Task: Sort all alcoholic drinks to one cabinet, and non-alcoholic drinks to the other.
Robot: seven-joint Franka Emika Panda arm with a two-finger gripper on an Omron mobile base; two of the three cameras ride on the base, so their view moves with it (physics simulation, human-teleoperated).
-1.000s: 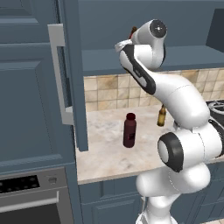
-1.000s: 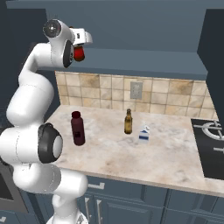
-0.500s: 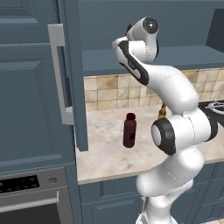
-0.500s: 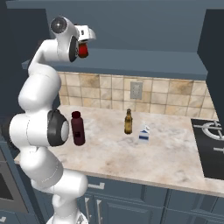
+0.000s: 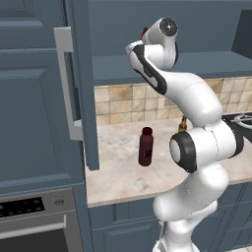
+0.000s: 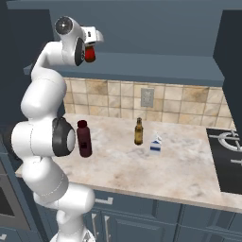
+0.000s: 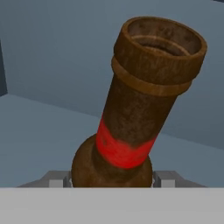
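- Your hand [image 6: 92, 45] is sitting up high inside the open upper cabinet [image 6: 156, 28], just above its shelf [image 6: 156, 64].
- It's grasping the red-label beer bottle [image 7: 139, 114]; in the hand view you're looking along the brown neck at its open mouth, with the red band lower down and the body sitting between the two fingertips [image 7: 165, 178].
- From the right base view, you're seeing the bottle's red label [image 6: 89, 56] poking out just under the hand.
- From the left base view, the arm is mostly blocking the hand; just a bit of brown bottle [image 5: 144, 32] is showing beside the wrist.
- The maroon bottle [image 6: 84, 138] is standing upright on the table [image 6: 142, 170], near the open cabinet door [image 5: 81, 83].
- The tan-label beer bottle [image 6: 138, 132] is standing upright further back on the table, near the tiled backsplash [image 6: 118, 97].
- A small blue-and-white carton [image 6: 155, 144] is sitting just beside that bottle.
- A stovetop [image 6: 229, 156] is running along the table's right end, and an oven [image 5: 34, 221] is sitting below at the left.
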